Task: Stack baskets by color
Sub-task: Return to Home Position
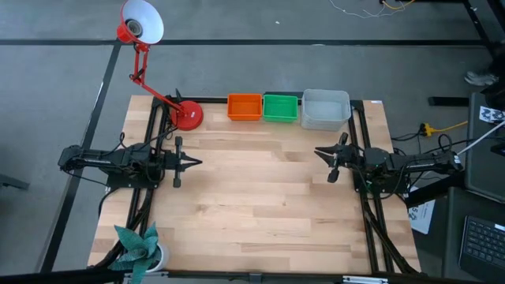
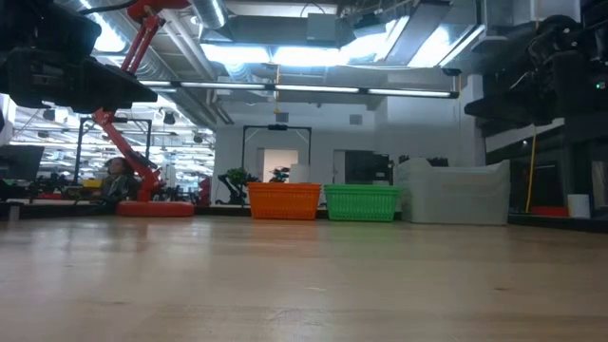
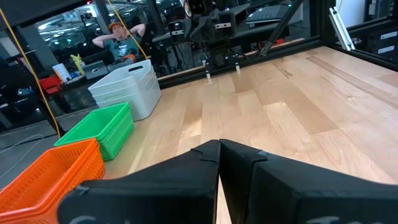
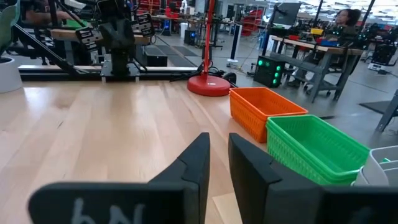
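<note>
Three baskets stand in a row on their bottoms along the table's far edge: an orange basket, a green basket and a larger grey-white basket. They also show as orange, green and grey-white. Whether others are nested inside them I cannot tell. My left gripper hovers level at the table's left side, shut, with nothing in it. My right gripper hovers level at the right side, with a narrow gap between its fingers and nothing between them.
A red desk lamp's round base stands left of the orange basket. A teal-leaved plant in a white pot sits at the near left corner. Bare wooden tabletop lies between the arms. People sit in the room beyond.
</note>
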`<state>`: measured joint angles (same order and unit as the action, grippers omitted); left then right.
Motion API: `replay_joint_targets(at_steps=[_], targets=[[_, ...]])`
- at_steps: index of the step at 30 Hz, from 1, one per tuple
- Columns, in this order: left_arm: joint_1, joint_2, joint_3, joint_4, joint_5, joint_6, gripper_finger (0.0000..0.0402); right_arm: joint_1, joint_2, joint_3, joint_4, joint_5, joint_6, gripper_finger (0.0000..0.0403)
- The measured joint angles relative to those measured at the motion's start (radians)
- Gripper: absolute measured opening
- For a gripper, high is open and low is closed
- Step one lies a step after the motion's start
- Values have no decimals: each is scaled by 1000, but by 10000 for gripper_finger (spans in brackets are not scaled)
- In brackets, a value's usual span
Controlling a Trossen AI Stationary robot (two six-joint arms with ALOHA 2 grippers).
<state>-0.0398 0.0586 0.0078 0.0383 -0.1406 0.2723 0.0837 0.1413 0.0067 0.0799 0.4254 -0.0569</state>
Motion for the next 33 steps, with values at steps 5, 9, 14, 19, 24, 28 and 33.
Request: replay_joint_targets(at_steps=[5, 9, 14, 19, 24, 28, 33], targets=[[0, -11, 0, 0, 0, 0, 0, 0, 0, 0, 0, 0, 0, 61], [0, -58, 0, -1, 0, 0, 0, 0, 0, 0, 0, 0, -2, 61], [0, -56, 0, -2, -2, 0, 0, 0, 0, 0, 0, 0, -1, 61], [0, -56, 0, -1, -1, 0, 0, 0, 0, 0, 1, 0, -1, 61], [0, -56, 0, -1, -1, 0, 0, 0, 0, 0, 1, 0, 0, 61], [0, -56, 0, 0, -1, 0, 0, 0, 0, 0, 1, 0, -1, 61], [0, -56, 0, 0, 0, 0, 0, 0, 0, 0, 1, 0, -2, 61]])
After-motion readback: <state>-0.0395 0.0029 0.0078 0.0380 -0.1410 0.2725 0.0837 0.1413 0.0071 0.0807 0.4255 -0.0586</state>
